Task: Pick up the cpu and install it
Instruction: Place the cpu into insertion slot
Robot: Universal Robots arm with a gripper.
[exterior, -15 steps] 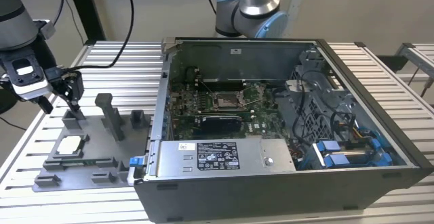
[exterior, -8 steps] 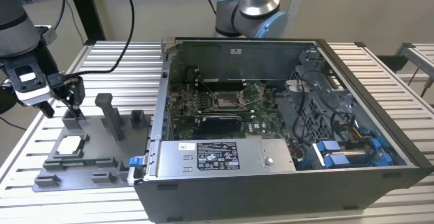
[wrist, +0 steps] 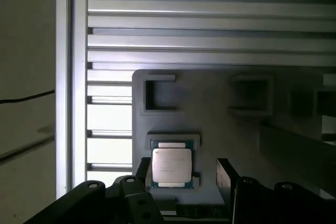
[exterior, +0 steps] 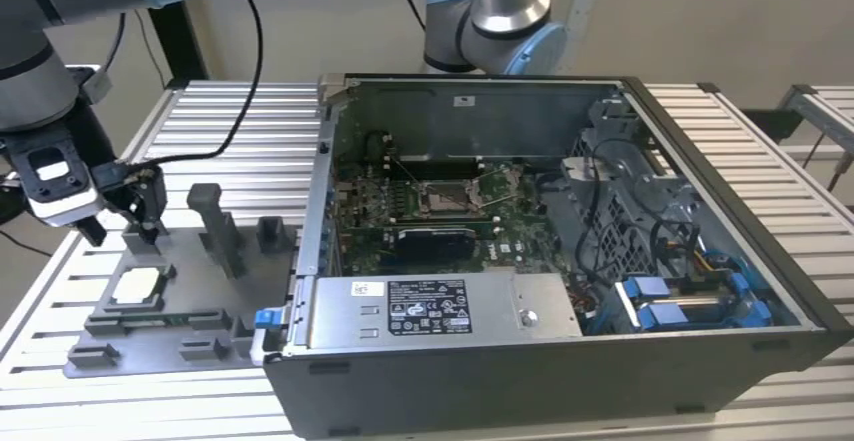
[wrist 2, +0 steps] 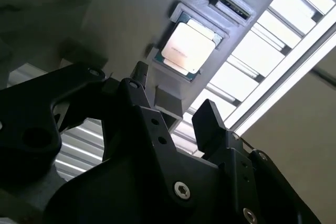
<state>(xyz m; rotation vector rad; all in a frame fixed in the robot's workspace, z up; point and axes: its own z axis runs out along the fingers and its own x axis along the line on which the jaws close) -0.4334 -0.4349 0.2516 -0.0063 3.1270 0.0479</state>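
The cpu (exterior: pixel 138 284) is a small flat square chip with a pale silver-white metal lid and a thin dark green rim around it. It lies flat in a framed pocket of the grey holder tray (exterior: pixel 187 299), close to the tray's edge on the exterior view's left. The tray rests on the slatted aluminium surface (exterior: pixel 280 131), just beside the opened computer case (exterior: pixel 534 371). The end effector (exterior: pixel 120 229) hangs over the tray, released and holding nothing. In the first wrist view its black fingers (wrist: pixel 227 174) stand spread, and the chip underneath is untouched.
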